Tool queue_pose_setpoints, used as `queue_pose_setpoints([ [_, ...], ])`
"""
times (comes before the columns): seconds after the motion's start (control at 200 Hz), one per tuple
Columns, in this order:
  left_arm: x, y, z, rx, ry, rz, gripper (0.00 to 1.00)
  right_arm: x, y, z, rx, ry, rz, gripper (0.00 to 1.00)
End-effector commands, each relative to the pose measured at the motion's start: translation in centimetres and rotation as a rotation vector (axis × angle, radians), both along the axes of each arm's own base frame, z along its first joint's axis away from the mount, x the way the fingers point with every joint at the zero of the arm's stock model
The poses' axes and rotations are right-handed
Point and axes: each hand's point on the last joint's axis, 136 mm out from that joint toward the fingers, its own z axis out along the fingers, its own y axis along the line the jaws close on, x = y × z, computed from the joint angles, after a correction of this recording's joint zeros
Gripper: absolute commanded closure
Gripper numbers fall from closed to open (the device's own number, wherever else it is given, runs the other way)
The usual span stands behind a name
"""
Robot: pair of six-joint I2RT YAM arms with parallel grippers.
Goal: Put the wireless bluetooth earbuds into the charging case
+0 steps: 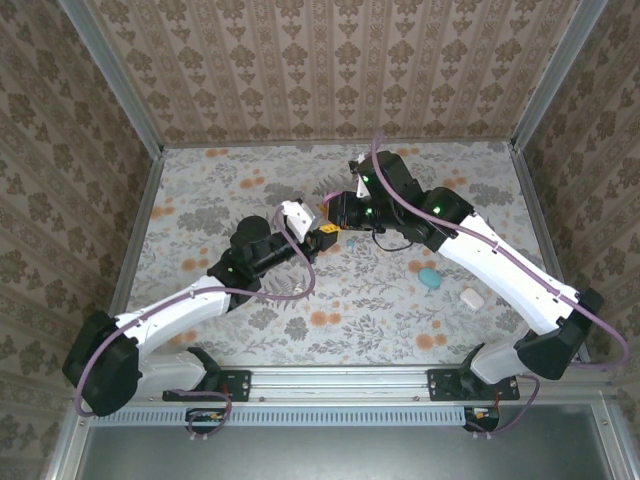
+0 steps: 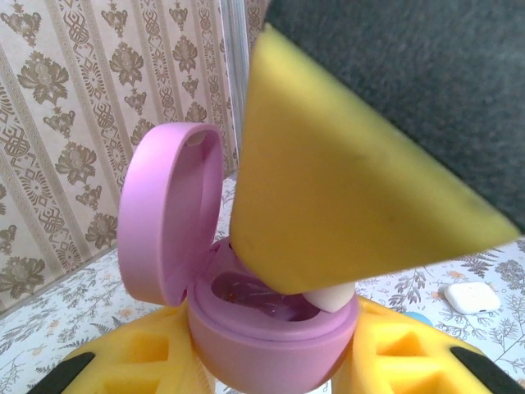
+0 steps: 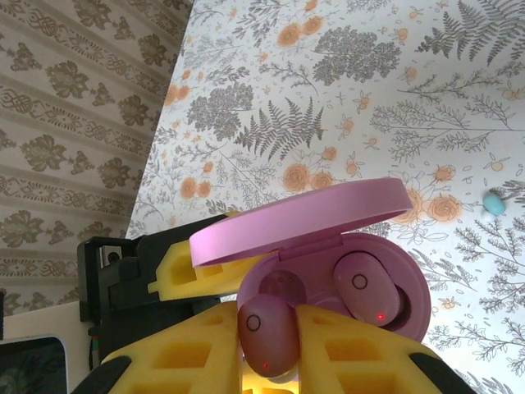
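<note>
1. The table [image 1: 250, 330] has a pale covering printed with grey ferns and orange flowers. Brown damask wallpaper [image 1: 330, 70] closes it in on three sides, with metal posts at the corners.
2. A teal case [image 1: 429, 277] and a white case [image 1: 472, 297] lie near each other on the right half, well apart from the grippers.
3. In the right wrist view a small light-blue piece [image 3: 494, 203] lies on the covering; it is too small for me to tell whether it is a bud or a case.
4. The left arm stretches diagonally from the near left corner to the middle. The right arm reaches out from the near right and bends back to meet it.
5. The left gripper [image 2: 271, 328] clamps the pink charging case [image 3: 410, 279] by its base, with the lid swung open.
6. One pink earbud [image 3: 362, 295] sits in the right-hand well of the case.
7. The right gripper [image 3: 267, 353] pinches a second pink earbud [image 3: 264, 335] between its yellow fingers, at the case's other well.
</note>
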Motion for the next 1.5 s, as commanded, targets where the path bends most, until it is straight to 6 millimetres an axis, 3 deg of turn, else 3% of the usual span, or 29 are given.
queue_pose_setpoints([
  [0.0,-0.4,-0.2,2.0,-0.036,-0.066,-0.009,0.69,0.6,0.2,0.3,-0.001,-0.016,-0.026,0.78],
  [0.255,-0.4,-0.2,2.0,-0.038,-0.063,-0.003,0.69,0.9,0.4,0.8,0.015,-0.043,-0.029,0.8],
  [0.69,0.0,0.2,2.8,-0.079,-0.046,0.029,0.69,0.3,0.4,-0.9,-0.093,-0.047,-0.019,0.78],
  [0.855,0.0,0.3,3.0,-0.084,-0.05,0.032,0.69,0.2,0.2,-0.6,-0.099,-0.059,-0.024,0.73],
  [1.495,0.3,0.3,3.4,-0.102,-0.052,0.041,0.69,-0.3,-0.7,0.3,-0.135,-0.07,-0.022,0.71],
])
